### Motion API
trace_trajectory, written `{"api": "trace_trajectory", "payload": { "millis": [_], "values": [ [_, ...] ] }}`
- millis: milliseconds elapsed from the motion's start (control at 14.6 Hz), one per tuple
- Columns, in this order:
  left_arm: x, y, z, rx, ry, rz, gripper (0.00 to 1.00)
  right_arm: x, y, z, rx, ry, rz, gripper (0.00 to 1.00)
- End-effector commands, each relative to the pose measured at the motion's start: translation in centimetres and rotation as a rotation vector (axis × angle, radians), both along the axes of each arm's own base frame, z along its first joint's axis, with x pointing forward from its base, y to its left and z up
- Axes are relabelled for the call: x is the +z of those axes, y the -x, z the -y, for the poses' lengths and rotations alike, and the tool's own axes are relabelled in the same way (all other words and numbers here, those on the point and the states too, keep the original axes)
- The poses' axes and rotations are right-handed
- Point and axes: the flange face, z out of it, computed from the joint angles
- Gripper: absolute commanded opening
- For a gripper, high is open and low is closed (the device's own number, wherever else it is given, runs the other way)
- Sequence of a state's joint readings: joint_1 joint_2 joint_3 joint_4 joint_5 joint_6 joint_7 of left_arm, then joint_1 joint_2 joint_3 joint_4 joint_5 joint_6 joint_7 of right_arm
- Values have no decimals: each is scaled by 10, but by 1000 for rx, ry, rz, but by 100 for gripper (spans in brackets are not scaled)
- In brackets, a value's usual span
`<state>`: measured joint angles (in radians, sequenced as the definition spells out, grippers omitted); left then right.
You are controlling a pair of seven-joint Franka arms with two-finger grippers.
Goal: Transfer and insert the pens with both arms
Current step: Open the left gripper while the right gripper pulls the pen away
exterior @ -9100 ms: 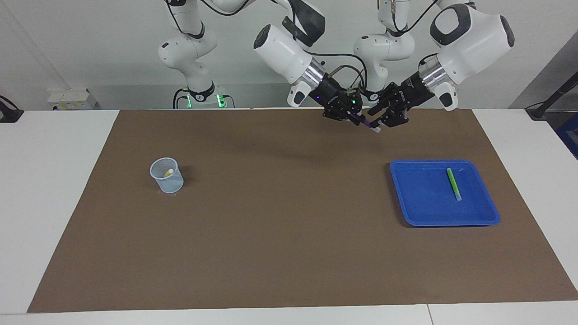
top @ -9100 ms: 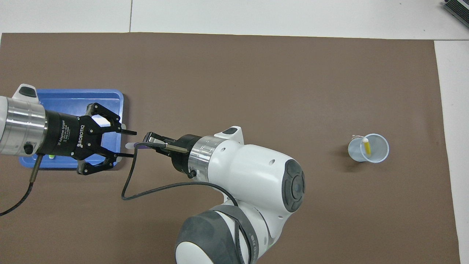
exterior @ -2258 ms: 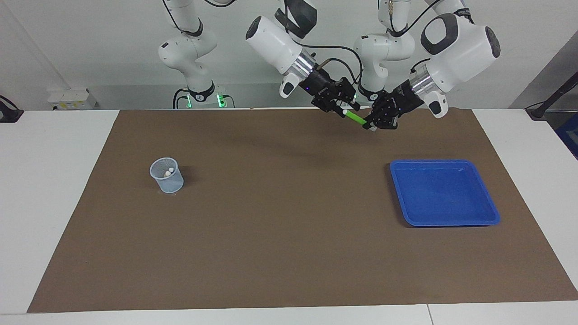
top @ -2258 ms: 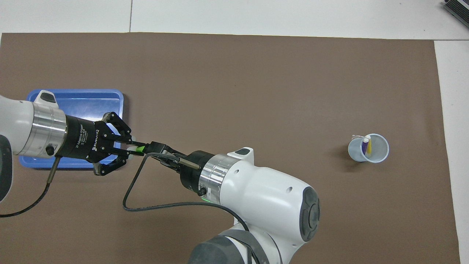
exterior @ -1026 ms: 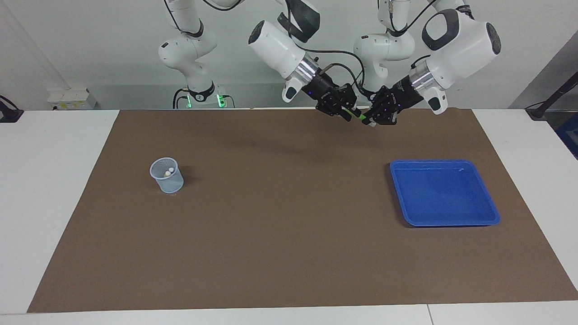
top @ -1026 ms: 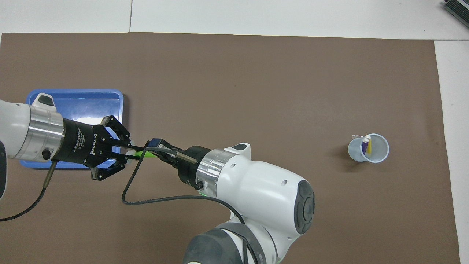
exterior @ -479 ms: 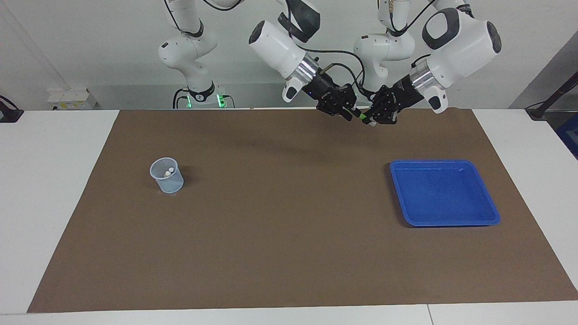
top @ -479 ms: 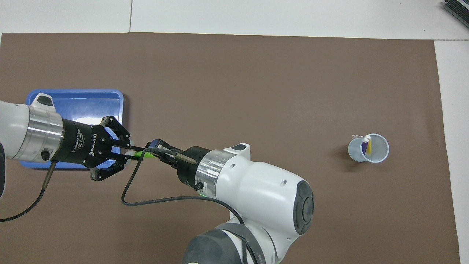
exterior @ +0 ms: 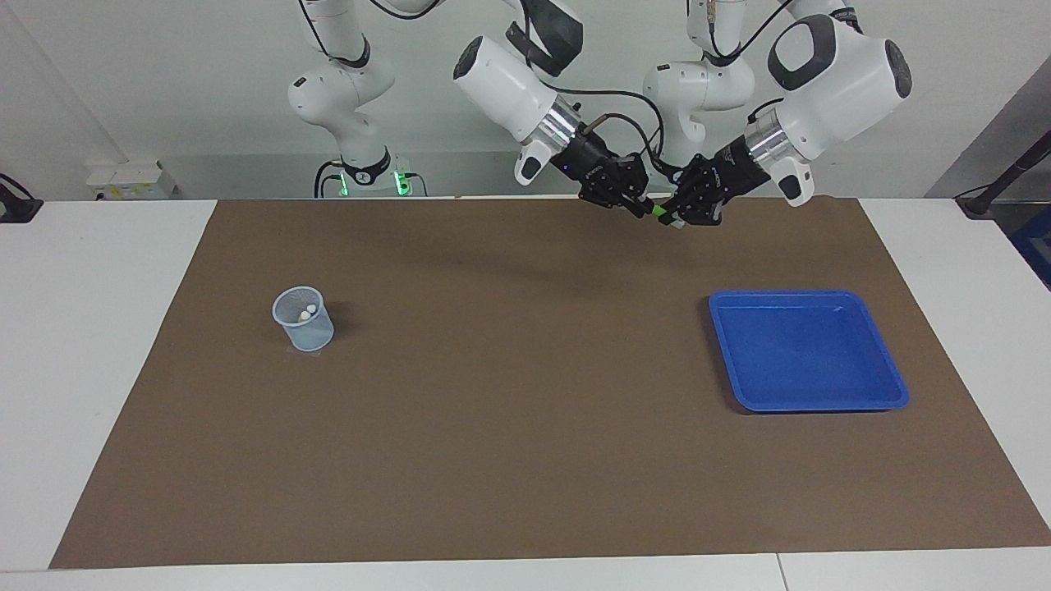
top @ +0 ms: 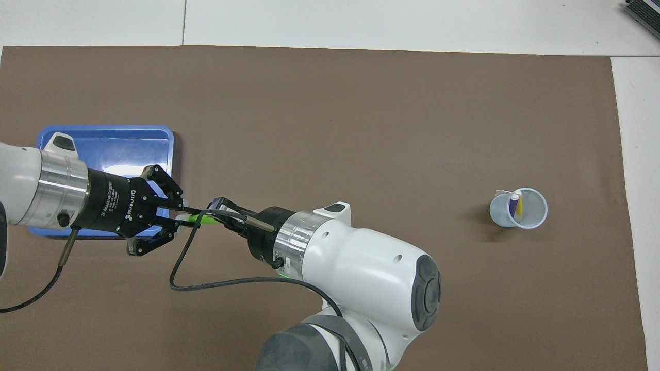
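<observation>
Left gripper point(exterior: 675, 218) clamped on the green pen point(top: 198, 218), right gripper point(exterior: 636, 205) pinching its other end, midair over the brown mat point(exterior: 509, 394); blue tray point(exterior: 895, 386) bare, purple pen point(top: 512, 205) and yellow pen point(top: 520, 205) in the cup point(exterior: 305, 332)

Green pen point(top: 197, 218), blue tray point(exterior: 809, 349), brown mat point(exterior: 525, 394).
Black hands; pale blue cup point(exterior: 304, 318) holds purple pen point(top: 512, 205) and yellow pen point(top: 519, 205); white surface point(exterior: 98, 328).

My two grippers were close together in the air, both holding the green pen. On the worktop point(exterior: 525, 460), only the blue tray point(exterior: 891, 386) at three o'clock and the cup point(exterior: 304, 328) at nine stood in my way; between them lay open mat.
</observation>
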<state>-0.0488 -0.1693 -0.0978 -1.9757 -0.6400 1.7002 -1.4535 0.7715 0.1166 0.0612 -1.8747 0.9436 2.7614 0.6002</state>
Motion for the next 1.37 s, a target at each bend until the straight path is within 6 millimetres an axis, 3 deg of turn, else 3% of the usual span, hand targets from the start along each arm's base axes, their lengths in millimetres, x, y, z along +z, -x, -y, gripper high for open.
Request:
{"api": "trace_trajectory", "payload": {
  "millis": [0,68,137,205,274,684,889,1095,1300],
  "values": [
    [4,9,1,9,13,-7,0,-3,4,-5,9,1,7,0],
    [4,9,1,5,13,-7,0,-3,4,-5,9,1,7,0],
    [4,9,1,0,15,-1,8,-3,3,-5,7,1,7,0],
    [5,9,1,-5,16,5,86,-4,3,-4,6,2,6,0],
    [5,9,1,-5,16,9,100,-3,1,-3,5,2,7,0],
    [10,11,0,-23,14,32,100,-20,-13,23,97,68,26,0],
    [9,10,-7,-131,22,107,100,-43,-16,59,194,140,62,0],
    [3,13,-22,-390,-57,216,100,-79,-11,100,288,226,86,0],
    [-1,12,-61,-654,-81,328,100,-95,-21,146,449,377,130,0]
  ]
}}
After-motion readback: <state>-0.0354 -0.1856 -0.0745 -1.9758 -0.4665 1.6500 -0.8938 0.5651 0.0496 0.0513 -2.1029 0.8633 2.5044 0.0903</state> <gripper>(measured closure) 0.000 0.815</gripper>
